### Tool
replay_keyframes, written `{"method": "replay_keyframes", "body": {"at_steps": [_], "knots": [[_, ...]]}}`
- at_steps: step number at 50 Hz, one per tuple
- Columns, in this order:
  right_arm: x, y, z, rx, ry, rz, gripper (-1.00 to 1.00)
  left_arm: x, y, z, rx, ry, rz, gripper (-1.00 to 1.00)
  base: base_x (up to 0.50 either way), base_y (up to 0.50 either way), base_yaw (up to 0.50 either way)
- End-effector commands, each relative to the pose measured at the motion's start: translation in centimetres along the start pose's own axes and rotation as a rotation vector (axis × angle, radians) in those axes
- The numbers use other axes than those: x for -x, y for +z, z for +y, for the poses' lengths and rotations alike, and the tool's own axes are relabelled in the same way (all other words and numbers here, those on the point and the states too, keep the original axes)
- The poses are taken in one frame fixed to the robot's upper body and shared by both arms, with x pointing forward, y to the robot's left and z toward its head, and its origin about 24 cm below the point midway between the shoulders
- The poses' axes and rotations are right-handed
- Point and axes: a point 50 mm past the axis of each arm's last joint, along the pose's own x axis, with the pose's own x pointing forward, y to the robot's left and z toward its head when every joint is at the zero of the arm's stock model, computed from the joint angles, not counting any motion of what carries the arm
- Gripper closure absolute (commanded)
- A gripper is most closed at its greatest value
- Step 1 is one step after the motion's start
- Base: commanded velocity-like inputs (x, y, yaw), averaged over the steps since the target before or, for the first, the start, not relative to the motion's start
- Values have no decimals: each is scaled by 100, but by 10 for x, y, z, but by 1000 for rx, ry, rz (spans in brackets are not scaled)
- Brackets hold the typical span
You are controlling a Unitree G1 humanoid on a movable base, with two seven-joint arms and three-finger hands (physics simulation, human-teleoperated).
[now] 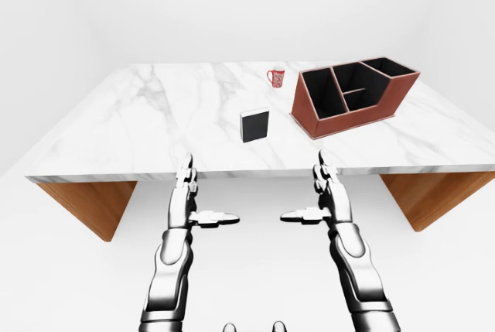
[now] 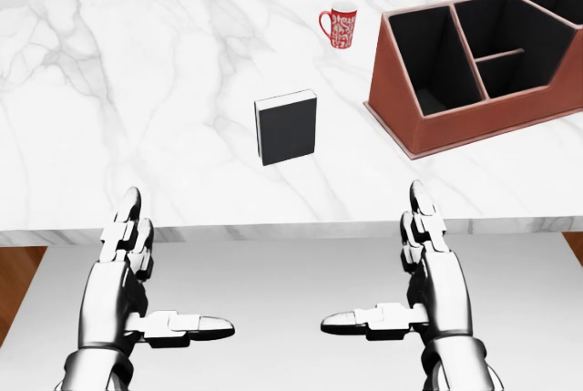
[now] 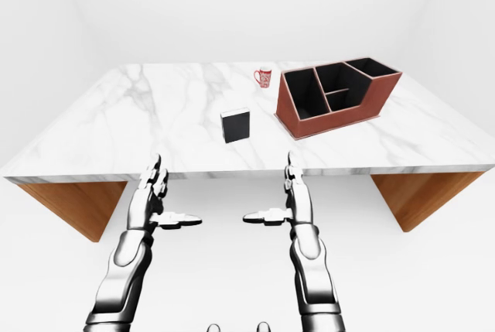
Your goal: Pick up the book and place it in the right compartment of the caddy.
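Observation:
A black book [image 2: 287, 128] with white page edges stands upright on the marble table [image 2: 137, 90], near its middle. To its right sits the red-brown caddy [image 2: 474, 108] with black compartments; its right compartment [image 1: 384, 67] lies at the far end. My left hand [image 2: 155, 272] and right hand [image 2: 392, 268] hover below the table's near edge, both open, fingers straight up and thumbs pointing inward. Neither touches anything. The book is well above and between them in the head view.
A red patterned mug [image 2: 340, 25] stands above the book, just left of the caddy. Wooden table supports [image 1: 89, 204] show under the left and right ends. White floor and walls surround the table.

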Motion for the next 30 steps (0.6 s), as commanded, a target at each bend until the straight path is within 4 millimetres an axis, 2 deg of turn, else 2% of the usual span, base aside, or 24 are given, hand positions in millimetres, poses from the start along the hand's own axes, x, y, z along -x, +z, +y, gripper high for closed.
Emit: {"method": "replay_keyframes", "body": {"at_steps": [1,26,30], "knots": [[-2,-1,-7,-5,3,11,-100,0,0,7,-1,0,0,-100,0,0,0],[0,1,-9,-24,-1,-1,-100,0,-1,7,-2,0,2,-100,0,0,0],[0,1,-9,-22,-3,-1,-100,0,0,7,-2,0,3,-100,0,0,38]]}}
